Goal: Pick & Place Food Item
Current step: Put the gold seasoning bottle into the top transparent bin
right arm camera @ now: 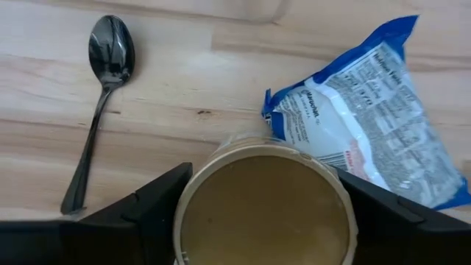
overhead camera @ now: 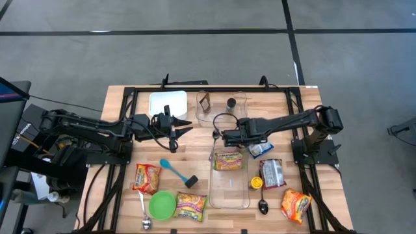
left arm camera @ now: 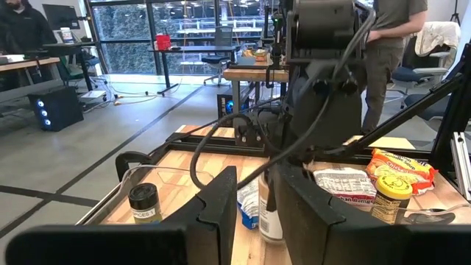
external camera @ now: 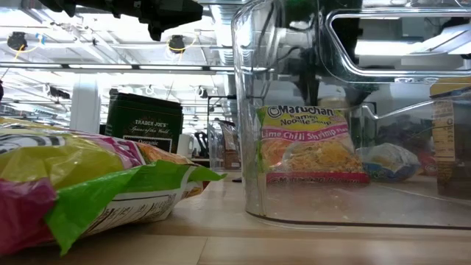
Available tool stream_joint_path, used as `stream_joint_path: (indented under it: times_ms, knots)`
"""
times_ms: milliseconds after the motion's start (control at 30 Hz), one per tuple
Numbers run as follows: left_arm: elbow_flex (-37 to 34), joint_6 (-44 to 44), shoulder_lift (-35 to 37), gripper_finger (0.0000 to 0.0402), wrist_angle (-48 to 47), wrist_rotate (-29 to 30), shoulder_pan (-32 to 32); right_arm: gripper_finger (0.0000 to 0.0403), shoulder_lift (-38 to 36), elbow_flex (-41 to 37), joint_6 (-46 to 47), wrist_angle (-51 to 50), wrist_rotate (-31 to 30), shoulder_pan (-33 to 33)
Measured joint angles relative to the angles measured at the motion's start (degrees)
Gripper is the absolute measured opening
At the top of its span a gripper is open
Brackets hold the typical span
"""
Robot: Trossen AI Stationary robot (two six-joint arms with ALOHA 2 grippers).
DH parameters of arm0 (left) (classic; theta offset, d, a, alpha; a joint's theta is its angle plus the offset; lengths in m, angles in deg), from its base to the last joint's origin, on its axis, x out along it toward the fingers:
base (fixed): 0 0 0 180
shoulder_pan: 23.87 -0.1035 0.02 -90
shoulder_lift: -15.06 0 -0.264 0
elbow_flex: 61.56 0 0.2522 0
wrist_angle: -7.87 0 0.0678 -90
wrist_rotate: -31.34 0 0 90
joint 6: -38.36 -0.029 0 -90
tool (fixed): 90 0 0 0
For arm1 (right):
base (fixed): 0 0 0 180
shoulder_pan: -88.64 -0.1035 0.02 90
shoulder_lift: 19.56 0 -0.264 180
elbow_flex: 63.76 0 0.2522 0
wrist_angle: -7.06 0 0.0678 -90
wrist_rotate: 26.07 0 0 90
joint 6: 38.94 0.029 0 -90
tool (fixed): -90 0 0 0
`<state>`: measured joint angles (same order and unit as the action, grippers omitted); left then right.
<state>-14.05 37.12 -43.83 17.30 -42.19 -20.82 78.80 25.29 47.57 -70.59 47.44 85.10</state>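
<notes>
My right gripper (overhead camera: 227, 138) points steeply down over the table's middle, shut on a round jar (right arm camera: 265, 210) with a tan top. The jar also shows as a cream jar (left arm camera: 270, 213) under that gripper. A blue noodle packet (right arm camera: 375, 110) and a dark spoon (right arm camera: 109, 55) lie flat on the wood beside it. A clear container (overhead camera: 229, 188) toward the near edge holds a ramen pack (overhead camera: 227, 160), which stands upright against its far wall (external camera: 313, 143). My left gripper (overhead camera: 181, 130) hovers level to the jar's left, open with nothing between its fingers. My right gripper has the jar between its two fingers (right arm camera: 158, 202), one on each side of the round wall just under the top rim (right arm camera: 180, 221). The fingers come from above, pointing steeply down. The jar stays upright; whether its base is off the table does not show.
Ramen packs (overhead camera: 147, 177) (overhead camera: 190, 207) (overhead camera: 296, 205), a green bowl (overhead camera: 162, 205), a blue spatula (overhead camera: 177, 171), spoons, a silver pouch (overhead camera: 272, 172) and a yellow-lidded jar (overhead camera: 256, 183) lie near the front. A white lid (overhead camera: 168, 104) and a clear tray (overhead camera: 221, 107) sit at the back.
</notes>
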Motion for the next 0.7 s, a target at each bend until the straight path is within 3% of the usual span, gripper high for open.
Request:
stream_joint_path:
  times_ms: [700]
  knots:
    - [0.0,0.0,0.0,0.0088,0.0,0.0,0.0,0.0282,0.0,12.2,-6.0,-12.2,-6.0,2.8]
